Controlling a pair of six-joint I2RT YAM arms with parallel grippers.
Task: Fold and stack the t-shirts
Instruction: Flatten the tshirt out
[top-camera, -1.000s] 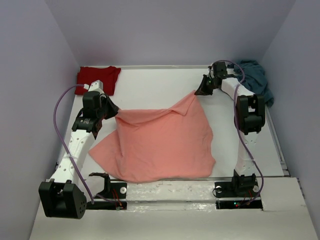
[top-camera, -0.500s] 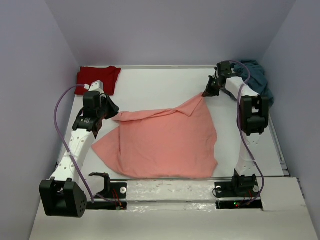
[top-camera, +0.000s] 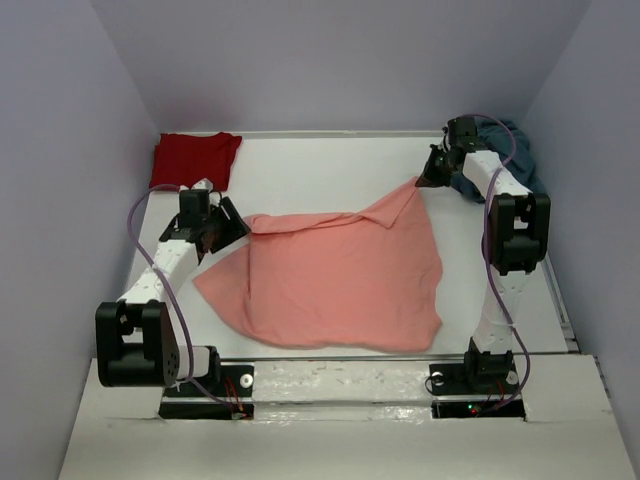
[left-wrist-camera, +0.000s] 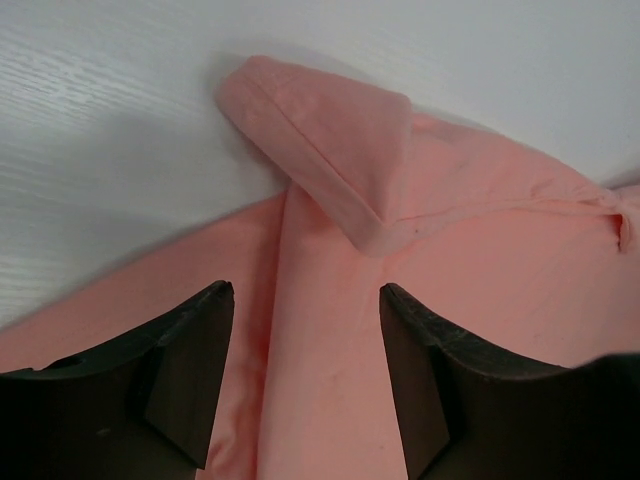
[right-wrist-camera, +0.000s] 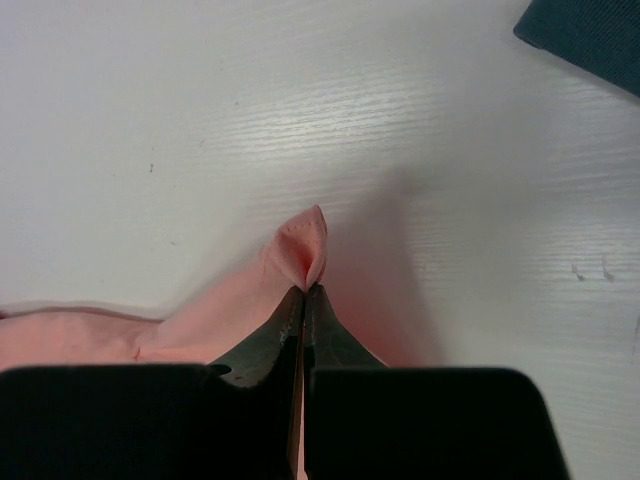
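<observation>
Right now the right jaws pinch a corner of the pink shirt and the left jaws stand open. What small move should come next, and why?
Probably move the left gripper to take hold of the shirt, keeping the right jaws shut on that corner. The right jaws are shut on the far tip of the pink shirt, the left gripper is open over the cloth, holding nothing, and the shirt lies mostly spread on the table.

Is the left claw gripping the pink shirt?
No, the left gripper stands open above the salmon-pink shirt, its jaws apart and pinching nothing.
</observation>
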